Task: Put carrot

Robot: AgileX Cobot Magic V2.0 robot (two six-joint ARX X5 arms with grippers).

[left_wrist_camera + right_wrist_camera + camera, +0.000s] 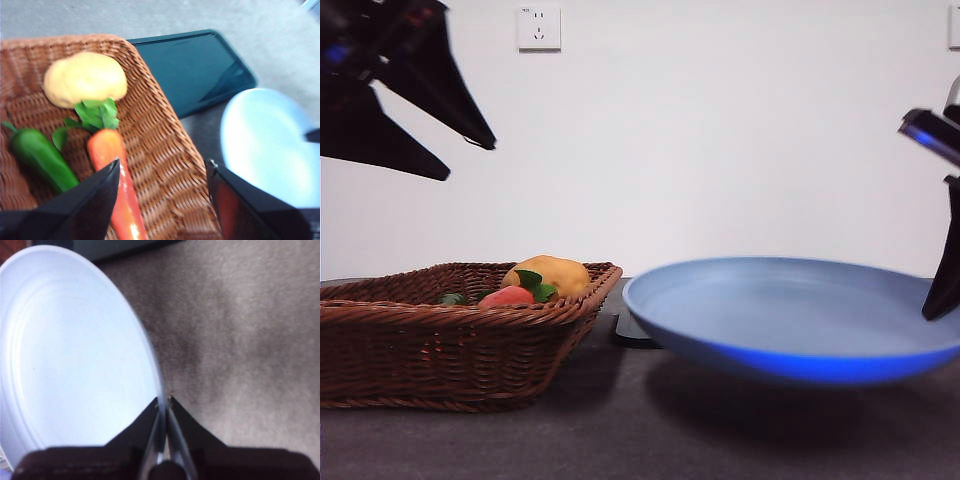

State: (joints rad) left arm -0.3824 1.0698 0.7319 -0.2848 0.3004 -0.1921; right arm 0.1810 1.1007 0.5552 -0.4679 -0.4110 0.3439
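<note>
Wicker basket (440, 340), nearest, holds one carrot (117, 175), one potato (85, 79) and one green pepper (40, 157). Carrot lies flat, leaf tuft toward the potato, tip toward the left tool (162, 185), which hovers above, jaws apart. Right tool (164, 402) is clamped on the one blue plate's (790, 320) rim, lifted off the surface (620, 440).

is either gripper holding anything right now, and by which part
The right gripper pinches the round light-blue plate by its rim. The left gripper is open above the wicker basket, holding nothing.

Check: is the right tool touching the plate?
Touching. In the right wrist view the right tool is shut on the plate rim, pinching its edge.
</note>
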